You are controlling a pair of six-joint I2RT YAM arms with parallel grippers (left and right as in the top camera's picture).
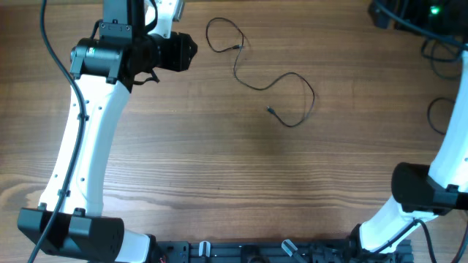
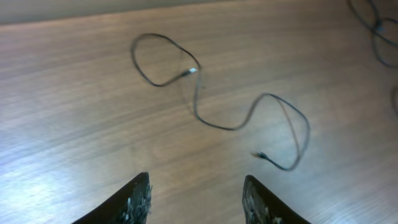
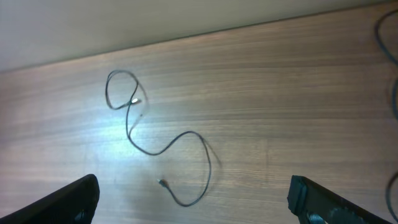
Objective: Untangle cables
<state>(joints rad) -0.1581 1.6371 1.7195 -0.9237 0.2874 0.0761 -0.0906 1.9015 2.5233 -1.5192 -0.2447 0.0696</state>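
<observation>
One thin black cable (image 1: 256,89) lies loose on the wooden table, with a small loop at its far end and a wider bend at its near end. In the left wrist view the cable (image 2: 214,126) runs across the middle, ahead of my left gripper (image 2: 198,200), which is open with bare wood between its fingers. From above, that left gripper (image 1: 191,51) hovers just left of the small loop. My right gripper (image 3: 194,200) stands wide open, and the cable (image 3: 149,153) lies in front of it with a plug end (image 3: 161,182) nearest. Nothing is held.
Thicker dark wires (image 1: 441,51) trail along the right edge of the table (image 1: 219,183). The right arm's base link (image 1: 413,191) sits at the near right and the left arm's white link (image 1: 84,146) crosses the left side.
</observation>
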